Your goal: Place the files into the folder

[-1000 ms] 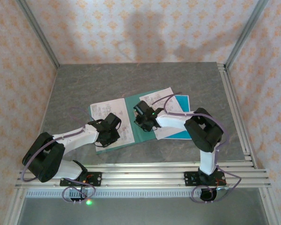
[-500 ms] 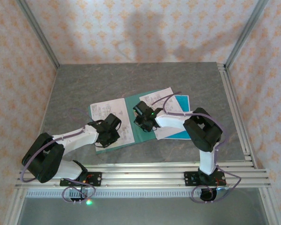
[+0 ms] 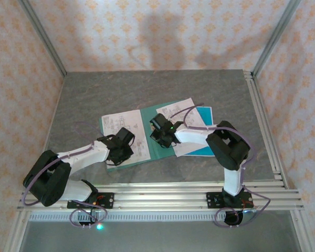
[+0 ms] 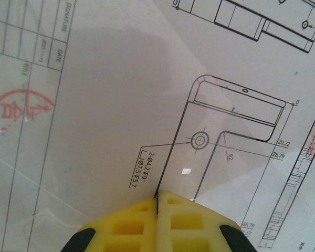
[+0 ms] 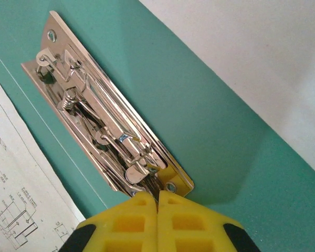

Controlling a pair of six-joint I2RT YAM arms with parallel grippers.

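Open teal folder (image 3: 158, 148) flat at the middle of the table (image 3: 94, 94), files (image 3: 118, 124) spread over both covers, partly under the arms. On its inner spine a metal clip (image 5: 102, 126), right gripper (image 5: 157, 195) pinched together at the near end — any hold on the lever hidden by the tips. Left gripper (image 4: 157, 198) closed tight too, tips on a sheet, nothing visibly between.
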